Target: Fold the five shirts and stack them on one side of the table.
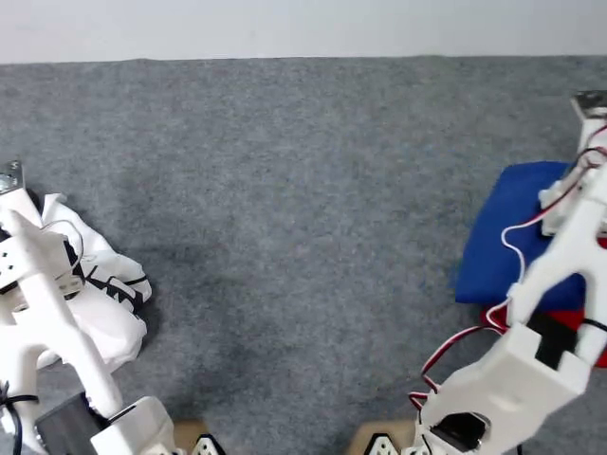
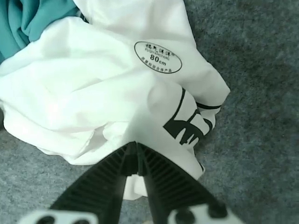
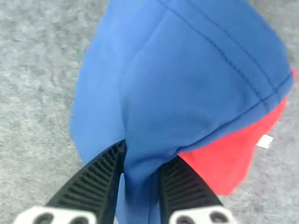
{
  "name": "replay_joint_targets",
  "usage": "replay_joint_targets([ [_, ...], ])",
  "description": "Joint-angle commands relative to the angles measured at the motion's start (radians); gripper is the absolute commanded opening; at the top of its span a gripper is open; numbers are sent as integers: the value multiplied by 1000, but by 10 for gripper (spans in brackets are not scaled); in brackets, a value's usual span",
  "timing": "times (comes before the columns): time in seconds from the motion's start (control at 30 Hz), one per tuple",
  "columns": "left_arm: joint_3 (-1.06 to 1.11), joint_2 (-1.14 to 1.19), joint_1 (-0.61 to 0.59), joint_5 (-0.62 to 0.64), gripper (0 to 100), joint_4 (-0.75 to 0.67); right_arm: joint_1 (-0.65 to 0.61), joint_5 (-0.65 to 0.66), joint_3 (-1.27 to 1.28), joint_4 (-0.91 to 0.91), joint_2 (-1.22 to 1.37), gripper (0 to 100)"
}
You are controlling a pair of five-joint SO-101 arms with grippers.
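Note:
A crumpled white shirt [image 1: 109, 284] with black print lies at the table's left edge, under my left arm. In the left wrist view my left gripper [image 2: 136, 148] is shut, its tips resting on the white shirt [image 2: 93, 93]; whether cloth is pinched is unclear. A teal shirt [image 2: 28, 18] lies partly under the white one. At the right edge a folded blue shirt [image 1: 507, 237] is held up over a red shirt [image 1: 569, 322]. My right gripper [image 3: 147, 154] is shut on a fold of the blue shirt [image 3: 196, 79], with the red shirt [image 3: 229, 163] showing beneath.
A grey felt mat [image 1: 303, 190] covers the table, bare across the middle between the two piles. A pale wall runs along the far edge. Red and white cables hang along the right arm [image 1: 531, 322].

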Motion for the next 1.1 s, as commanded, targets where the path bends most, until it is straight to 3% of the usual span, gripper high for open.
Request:
replay_joint_targets([
  [0.0,-5,-31,3,-8,6,3,38,29,-23,27,-87,10],
  [0.23,-7,-31,3,-8,6,3,62,49,-21,27,-127,11],
  [0.63,-7,-31,3,-8,6,3,-15,46,-20,41,-222,11],
  [1.07,-7,-29,3,-8,6,-11,96,103,-17,39,-151,11],
])
